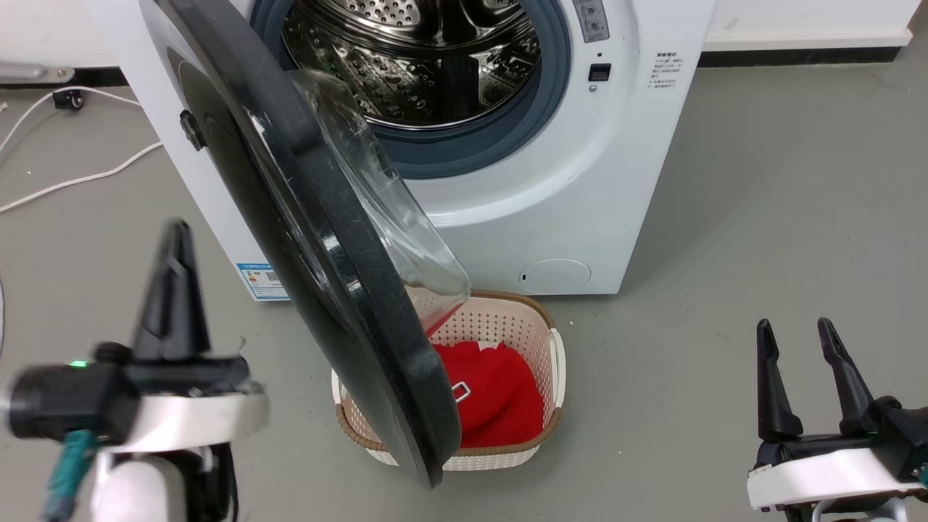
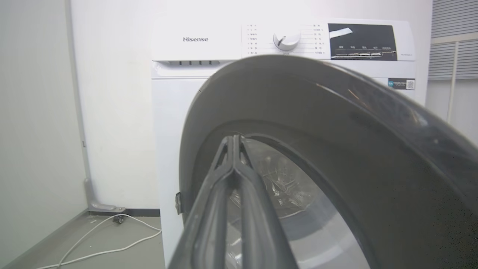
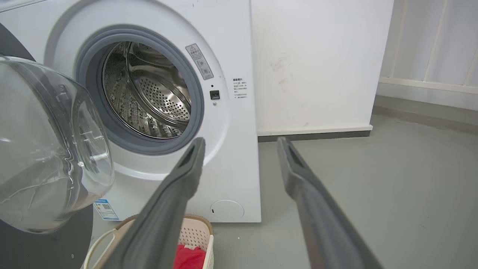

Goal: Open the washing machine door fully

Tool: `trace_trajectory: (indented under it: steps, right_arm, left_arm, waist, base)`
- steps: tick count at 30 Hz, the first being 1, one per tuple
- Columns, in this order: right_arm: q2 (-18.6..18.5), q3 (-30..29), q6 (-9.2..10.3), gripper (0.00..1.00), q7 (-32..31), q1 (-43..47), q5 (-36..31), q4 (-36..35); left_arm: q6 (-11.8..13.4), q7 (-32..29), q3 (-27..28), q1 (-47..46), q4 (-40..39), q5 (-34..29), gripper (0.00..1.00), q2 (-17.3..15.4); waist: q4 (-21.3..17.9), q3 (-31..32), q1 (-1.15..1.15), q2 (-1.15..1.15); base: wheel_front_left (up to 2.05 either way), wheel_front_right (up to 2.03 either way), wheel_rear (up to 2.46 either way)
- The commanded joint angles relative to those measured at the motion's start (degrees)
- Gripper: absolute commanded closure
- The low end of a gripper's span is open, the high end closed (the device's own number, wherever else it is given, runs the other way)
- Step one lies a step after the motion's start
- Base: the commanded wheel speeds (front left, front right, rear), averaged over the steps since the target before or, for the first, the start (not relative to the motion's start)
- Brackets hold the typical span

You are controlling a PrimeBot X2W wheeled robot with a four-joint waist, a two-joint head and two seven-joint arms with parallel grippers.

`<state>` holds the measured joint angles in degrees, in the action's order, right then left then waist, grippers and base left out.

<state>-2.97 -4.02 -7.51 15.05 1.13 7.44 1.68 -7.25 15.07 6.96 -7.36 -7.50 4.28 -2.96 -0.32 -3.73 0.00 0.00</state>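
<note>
The white washing machine stands ahead with its steel drum exposed. The washing machine door, a glossy black disc with a clear glass bowl, is hinged at the left and swung about halfway out, edge-on to me. My left gripper is shut with nothing in it, on the door's outer side; in the head view it stands apart, left of the door. At the lower right, well away from the door, my right gripper is open and holds nothing.
A beige laundry basket with a red cloth sits on the floor under the door's lower edge. White cables run along the floor left of the machine. Grey floor stretches to the right.
</note>
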Motion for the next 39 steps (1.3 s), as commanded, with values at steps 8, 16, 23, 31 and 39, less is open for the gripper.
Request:
trace_trajectory:
  steps: [8,16,23,31,39]
  right_arm:
    - [0.2,0.0,0.04,0.00,0.1,-1.3,0.3,0.3]
    - [0.2,0.4,0.04,0.00,0.1,-1.7,0.9,1.4]
    - [0.2,0.3,0.04,0.00,0.1,-1.0,1.6,2.4]
    - [0.2,0.3,0.03,0.00,0.1,-0.3,2.1,3.1]
    - [0.2,1.2,0.04,0.00,0.1,-0.7,2.8,4.1]
  left_arm:
    - [-0.1,0.1,-2.3,-4.3,-17.6,-0.5,1.00,0.0]
    - [-0.3,0.1,-16.5,-5.0,-26.1,0.2,1.00,-1.4]
    - [-0.3,0.1,-28.0,1.5,-20.0,3.6,1.00,-4.1]
    - [-0.2,-2.3,-33.8,7.8,-7.6,8.8,1.00,-7.4]
    - [-0.2,-4.5,-34.4,5.6,2.5,10.7,1.00,-6.5]
  waist:
    - [0.2,-0.5,0.00,0.00]
    - [-0.3,-0.4,0.00,0.00]
    - [-0.7,0.4,0.00,0.00]
    - [-0.3,0.7,0.00,0.00]
    - [-0.2,0.6,0.00,0.00]
  base:
    - [0.00,0.00,0.00]
    - [0.00,0.00,0.00]
    - [0.00,0.00,0.00]
    - [0.00,0.00,0.00]
    - [0.00,0.00,0.00]
